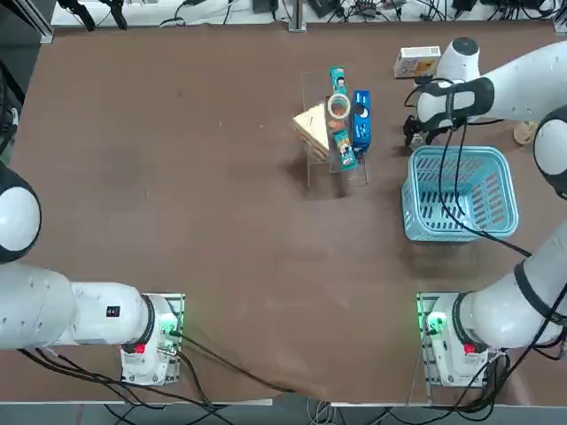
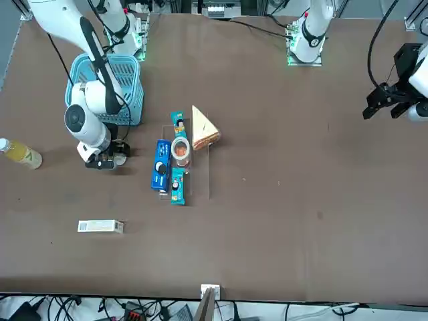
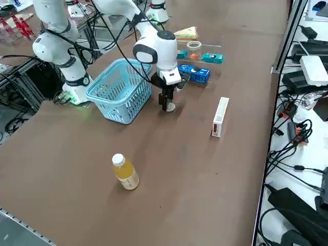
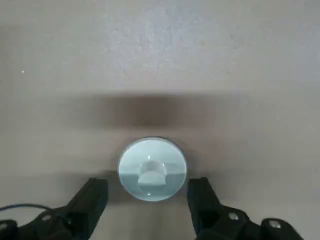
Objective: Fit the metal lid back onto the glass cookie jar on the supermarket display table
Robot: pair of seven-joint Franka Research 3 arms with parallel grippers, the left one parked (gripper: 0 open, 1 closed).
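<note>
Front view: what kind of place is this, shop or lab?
Likely a lab mock-up of a shop display. Packaged goods and the jar sit on a clear stand, with a basket nearby, but cables ring the table. Right gripper is open around the lid.

The metal lid (image 4: 152, 170) lies on the supermarket display table (image 1: 177, 177), between the open right gripper's (image 4: 148, 200) fingers.
</note>
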